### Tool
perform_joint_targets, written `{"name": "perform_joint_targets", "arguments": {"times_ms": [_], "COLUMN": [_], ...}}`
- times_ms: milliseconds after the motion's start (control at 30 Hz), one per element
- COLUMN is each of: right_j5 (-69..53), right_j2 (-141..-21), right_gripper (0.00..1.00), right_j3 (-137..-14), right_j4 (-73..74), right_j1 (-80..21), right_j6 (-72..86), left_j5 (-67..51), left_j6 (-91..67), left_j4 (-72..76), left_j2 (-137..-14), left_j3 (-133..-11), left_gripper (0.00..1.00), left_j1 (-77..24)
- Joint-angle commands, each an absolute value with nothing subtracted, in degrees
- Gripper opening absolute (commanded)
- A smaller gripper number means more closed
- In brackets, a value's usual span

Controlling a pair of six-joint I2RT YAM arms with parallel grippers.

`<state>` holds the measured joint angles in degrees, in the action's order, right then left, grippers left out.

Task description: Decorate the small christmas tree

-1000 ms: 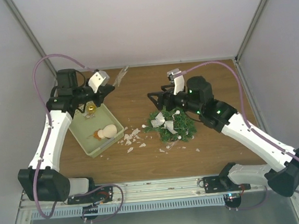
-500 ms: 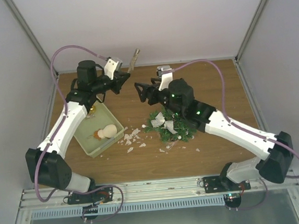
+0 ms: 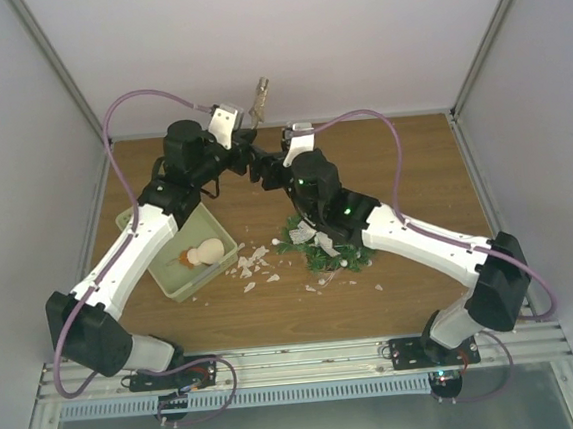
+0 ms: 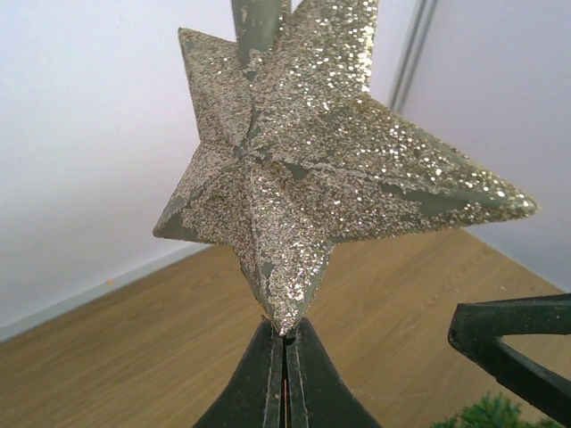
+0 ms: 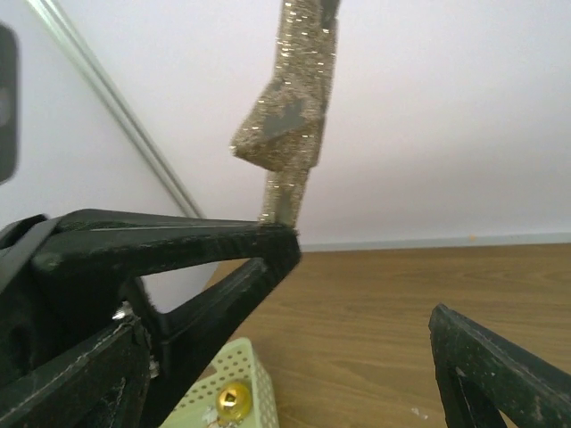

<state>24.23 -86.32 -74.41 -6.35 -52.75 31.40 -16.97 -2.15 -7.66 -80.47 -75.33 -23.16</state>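
- Wooden surface, white walls around it
- My left tool is clamped on a glittery gold star, held high
- My right tool stands apart just beside it
- The small christmas tree sits mid-surface, right of the green tray

High rear overhead view; two close, upward-tilted wrist views, glitter star common to both.

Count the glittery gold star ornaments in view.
1. The glittery gold star is pinched by one point in the shut left gripper, high by the back wall. Others may hide under the left arm.
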Motion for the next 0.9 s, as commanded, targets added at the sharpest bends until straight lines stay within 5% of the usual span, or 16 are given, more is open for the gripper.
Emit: {"name": "perform_joint_targets", "arguments": {"times_ms": [0,433,867], "right_j5": [29.1,33.7,31.9], "right_j2": [-87.8,-85.4,-82.6], "right_gripper": [0.85,0.86,0.86], "right_j3": [-76.5,-75.1,-74.9], "right_j4": [-10.4,-10.9,-9.0], "right_j1": [-53.7,-53.8,-51.1], "right_j6": [31.3,27.5,25.8], "left_j5": [-9.8,-8.1,-20.5], "left_j6": [-2.8,-0.7,2.6], "left_j4": [-4.2,-5.0,-8.5], "left_j2": [-80.3,-78.4,-76.3], "left_j3": [-76.0,-74.2,-74.4], "left_gripper": [0.0,0.0,0.0], "left_j1": [-26.0,-26.6,-25.8]}}
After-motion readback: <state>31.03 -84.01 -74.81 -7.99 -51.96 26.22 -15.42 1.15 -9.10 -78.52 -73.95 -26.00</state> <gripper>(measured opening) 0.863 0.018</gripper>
